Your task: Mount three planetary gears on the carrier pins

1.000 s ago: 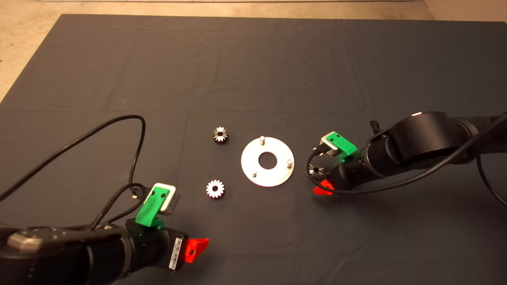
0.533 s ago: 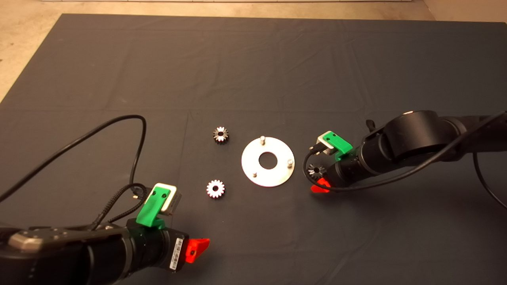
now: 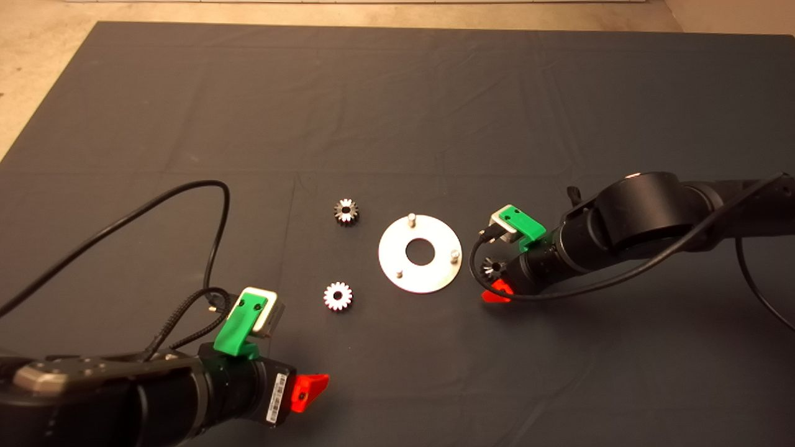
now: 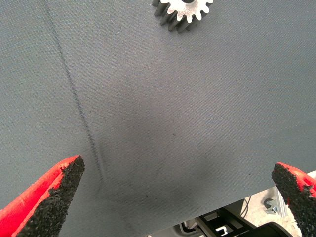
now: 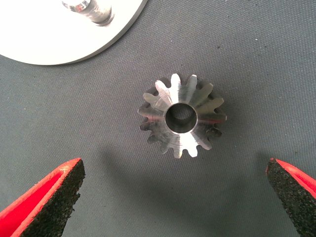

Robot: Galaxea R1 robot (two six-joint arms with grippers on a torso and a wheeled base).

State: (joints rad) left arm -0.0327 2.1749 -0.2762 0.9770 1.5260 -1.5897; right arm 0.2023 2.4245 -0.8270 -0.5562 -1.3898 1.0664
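The flat silver disc (image 3: 420, 273) lies mid-mat with three upright carrier pins (image 3: 410, 218) near its rim, all bare. Three planetary gears lie flat on the mat: one left of the disc at the back (image 3: 346, 212), one left at the front (image 3: 338, 296), one right of the disc (image 3: 494, 267). My right gripper (image 3: 495, 279) hangs over that right gear, open. In the right wrist view the gear (image 5: 181, 116) sits between and just ahead of the fingertips (image 5: 59, 190), untouched, with the disc's rim (image 5: 44, 34) and a pin (image 5: 94, 11) beyond. My left gripper (image 3: 308, 388) is open at the front left, the front gear (image 4: 183, 12) ahead of it.
A black cable (image 3: 186, 192) loops over the mat on the left, behind my left arm. The right arm's cable (image 3: 478, 261) hangs close beside the right gear. The mat's edge and pale floor (image 3: 37, 74) lie at the far left.
My right arm has shifted a little to the left, bringing its gripper closer over the right gear. The left arm, the disc and the gears have not moved.
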